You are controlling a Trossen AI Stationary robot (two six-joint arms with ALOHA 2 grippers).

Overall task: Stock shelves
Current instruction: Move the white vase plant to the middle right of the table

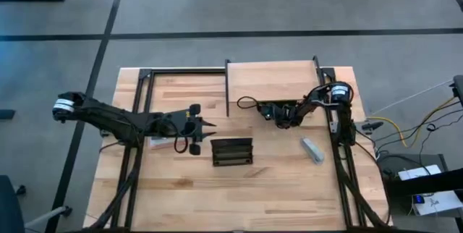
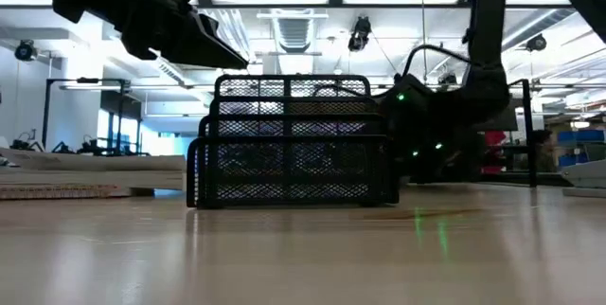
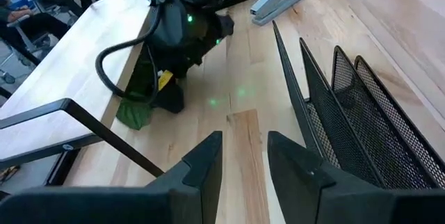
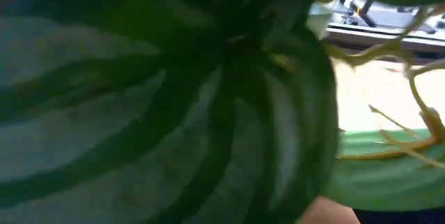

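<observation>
Your right gripper [image 1: 281, 115], jaws hidden so I cannot tell their state, sits by what looks like a striped green plant [image 4: 174, 99] beside the light wood riser shelf [image 1: 271, 81], while your left gripper [image 1: 206, 126] hovers empty, slightly parted.

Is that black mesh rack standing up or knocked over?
Standing up. In the low view the mesh rack sits flat on the table, with its tiers rising straight. From above, its slots face up.
</observation>
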